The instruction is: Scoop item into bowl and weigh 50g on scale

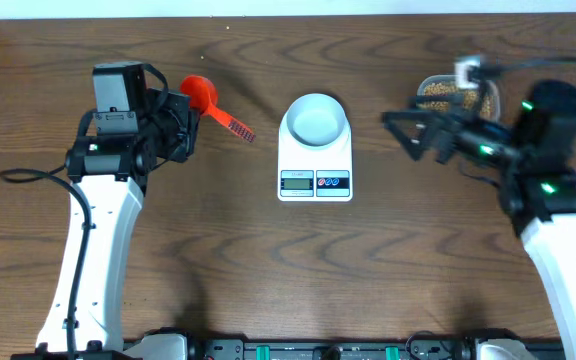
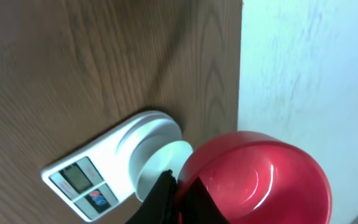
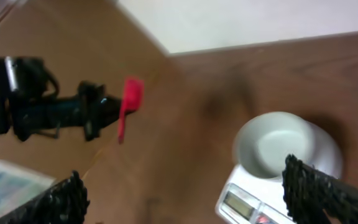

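The pale bowl (image 1: 315,120) sits empty on the white scale (image 1: 314,182) at the table's middle. My left gripper (image 1: 190,112) hovers to its left, shut on a red scoop (image 1: 200,92) whose handle points toward the scale. In the left wrist view the scoop's cup (image 2: 260,174) is empty and sits right beside my closed fingers (image 2: 166,196), with the bowl (image 2: 157,165) and scale (image 2: 82,180) beyond. The tan beans (image 1: 438,90) lie in a clear tub at the back right. My right gripper (image 1: 411,134) stands open in front of that tub, holding nothing.
The clear tub (image 1: 473,92) is partly hidden by my right arm. In the right wrist view the bowl (image 3: 278,146), scale (image 3: 247,202) and scoop (image 3: 129,99) lie ahead of the spread fingers (image 3: 316,186). The table's far edge meets a white wall (image 2: 303,68).
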Robot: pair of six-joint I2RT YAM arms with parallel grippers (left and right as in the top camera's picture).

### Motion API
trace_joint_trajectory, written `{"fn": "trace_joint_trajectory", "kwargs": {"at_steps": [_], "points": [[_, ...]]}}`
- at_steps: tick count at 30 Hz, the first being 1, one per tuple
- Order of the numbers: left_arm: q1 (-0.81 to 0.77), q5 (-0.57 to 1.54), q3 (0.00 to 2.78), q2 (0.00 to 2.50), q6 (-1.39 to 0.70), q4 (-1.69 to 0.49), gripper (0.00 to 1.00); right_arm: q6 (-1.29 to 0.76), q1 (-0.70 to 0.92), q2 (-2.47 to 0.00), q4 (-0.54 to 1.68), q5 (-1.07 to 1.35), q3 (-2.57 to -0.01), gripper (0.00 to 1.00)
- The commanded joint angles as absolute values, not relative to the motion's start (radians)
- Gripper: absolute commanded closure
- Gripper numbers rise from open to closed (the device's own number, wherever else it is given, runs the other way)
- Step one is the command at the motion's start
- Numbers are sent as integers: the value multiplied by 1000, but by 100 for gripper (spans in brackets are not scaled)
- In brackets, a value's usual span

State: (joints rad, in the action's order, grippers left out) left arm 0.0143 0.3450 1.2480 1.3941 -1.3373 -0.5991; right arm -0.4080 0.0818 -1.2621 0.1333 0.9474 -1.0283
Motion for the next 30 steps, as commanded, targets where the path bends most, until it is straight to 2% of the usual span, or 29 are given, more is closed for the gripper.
{"fn": "trace_joint_trajectory", "kwargs": {"at_steps": [1,7,11,14,16,17,21,26,30], "points": [[-17,346,1264,1393,-1432,-603,92,-423,178,-1334,91,944,-1093,1],[-86,346,1264,1418,-1481,-604,93,-438,310,-1431,-120,907,-1098,1],[-129,346,1264,1453,-1508,-606,93,-538,370,-1475,-179,847,-1098,3],[-152,347,1264,1481,-1566,-605,93,-605,403,-1499,-164,772,-1098,28],[-163,347,1264,1494,-1593,-605,93,-627,423,-1512,-165,739,-1098,52],[-166,347,1264,1497,-1603,-605,93,-640,431,-1515,-164,720,-1098,60],[-170,346,1264,1498,-1628,-595,93,-660,472,-1517,-149,632,-1098,58],[-170,347,1264,1498,-1629,-583,93,-684,529,-1517,-78,499,-1098,49],[-170,347,1264,1498,-1629,-583,93,-684,564,-1517,-69,431,-1098,50]]}}
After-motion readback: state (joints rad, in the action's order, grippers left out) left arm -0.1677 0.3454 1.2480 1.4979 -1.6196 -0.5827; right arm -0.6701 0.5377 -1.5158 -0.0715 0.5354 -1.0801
